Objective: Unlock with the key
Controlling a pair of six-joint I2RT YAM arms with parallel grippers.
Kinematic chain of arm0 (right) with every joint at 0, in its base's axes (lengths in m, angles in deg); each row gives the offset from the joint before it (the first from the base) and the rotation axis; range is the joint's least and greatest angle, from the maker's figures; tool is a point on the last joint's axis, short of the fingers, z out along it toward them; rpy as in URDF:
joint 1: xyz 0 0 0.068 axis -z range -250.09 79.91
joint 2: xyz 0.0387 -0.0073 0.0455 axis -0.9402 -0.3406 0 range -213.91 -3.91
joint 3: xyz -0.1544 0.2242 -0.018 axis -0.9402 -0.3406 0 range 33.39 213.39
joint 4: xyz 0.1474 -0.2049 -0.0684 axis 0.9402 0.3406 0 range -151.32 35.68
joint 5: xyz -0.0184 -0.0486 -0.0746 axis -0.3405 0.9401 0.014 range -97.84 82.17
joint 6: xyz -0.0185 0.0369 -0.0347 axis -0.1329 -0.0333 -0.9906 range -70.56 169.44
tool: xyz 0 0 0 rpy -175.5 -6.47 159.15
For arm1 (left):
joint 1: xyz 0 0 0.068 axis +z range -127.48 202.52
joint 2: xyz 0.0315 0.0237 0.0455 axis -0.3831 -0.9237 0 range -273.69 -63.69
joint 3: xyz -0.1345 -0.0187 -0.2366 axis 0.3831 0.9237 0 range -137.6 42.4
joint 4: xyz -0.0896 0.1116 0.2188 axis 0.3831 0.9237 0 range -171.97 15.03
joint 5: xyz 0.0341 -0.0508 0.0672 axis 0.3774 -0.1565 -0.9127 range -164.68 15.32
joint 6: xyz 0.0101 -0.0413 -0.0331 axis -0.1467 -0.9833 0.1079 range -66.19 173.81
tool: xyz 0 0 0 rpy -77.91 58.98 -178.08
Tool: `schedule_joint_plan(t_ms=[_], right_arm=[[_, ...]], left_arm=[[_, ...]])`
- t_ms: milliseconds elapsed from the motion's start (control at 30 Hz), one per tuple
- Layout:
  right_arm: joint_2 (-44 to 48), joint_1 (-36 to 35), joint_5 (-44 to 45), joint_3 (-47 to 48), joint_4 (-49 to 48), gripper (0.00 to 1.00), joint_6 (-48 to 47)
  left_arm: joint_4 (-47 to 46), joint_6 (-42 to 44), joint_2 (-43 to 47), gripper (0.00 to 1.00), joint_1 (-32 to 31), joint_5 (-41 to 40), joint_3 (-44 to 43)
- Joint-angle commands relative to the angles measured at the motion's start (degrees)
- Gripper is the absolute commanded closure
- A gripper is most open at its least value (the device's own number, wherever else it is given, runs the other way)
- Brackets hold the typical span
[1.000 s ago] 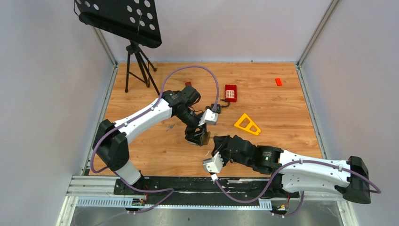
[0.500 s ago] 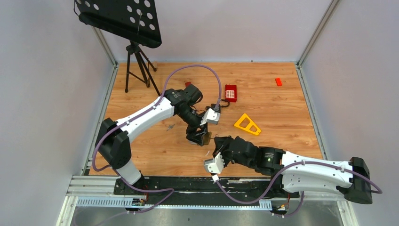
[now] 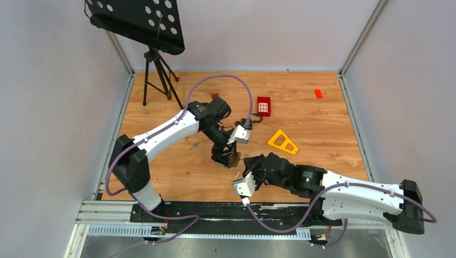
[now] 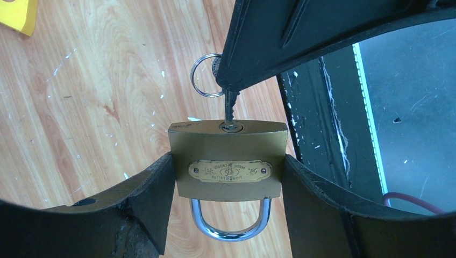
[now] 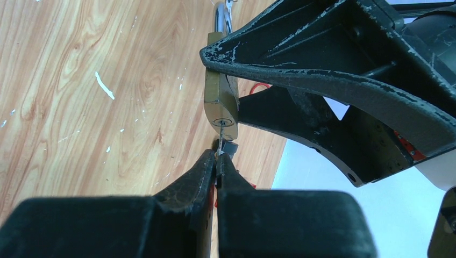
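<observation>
Your left gripper [image 4: 228,177] clamps the smooth brass padlock [image 4: 228,145] by its narrow sides, with the steel shackle [image 4: 230,230] at 6 o'clock. Your right gripper [image 5: 216,160] pinches the thin metal key [image 4: 230,110], which enters the keyhole [image 4: 231,127] from 12 o'clock, shaft in line with the body. Twist about that axis.

One padlock [image 4: 228,161], one key [image 4: 230,106]

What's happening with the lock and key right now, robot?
Left gripper clamps padlock. Right gripper pinches key, tip in keyhole. Shackle shut. Nothing blocking.
</observation>
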Motion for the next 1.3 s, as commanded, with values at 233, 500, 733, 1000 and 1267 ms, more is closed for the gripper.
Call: schedule_joint_plan(t_ms=[233, 500, 733, 1000, 1267], right_arm=[[-0.7, -1.7, 4.8, 0.2, -6.4, 1.00, -4.7], [-0.6, -3.0, 6.7, -0.6, -8.4, 1.00, -6.8], [-0.3, -3.4, 6.3, -2.7, -10.5, 1.00, -7.3], [-1.1, -3.3, 1.8, -0.7, -8.8, 1.00, -3.0], [-1.5, -3.1, -3.9, 2.2, -5.4, 1.00, 2.3]], left_arm=[[2.3, 3.0, -0.3, 1.00, -0.2, 3.9, -4.0], [4.0, 4.3, -1.9, 1.00, -0.3, 4.2, -6.3], [5.3, 4.1, -3.5, 1.00, -0.8, 4.3, -7.9], [5.0, 2.5, -4.3, 1.00, -1.4, 4.2, -9.5], [6.9, 2.1, -5.4, 1.00, -1.4, 4.8, -12.5]])
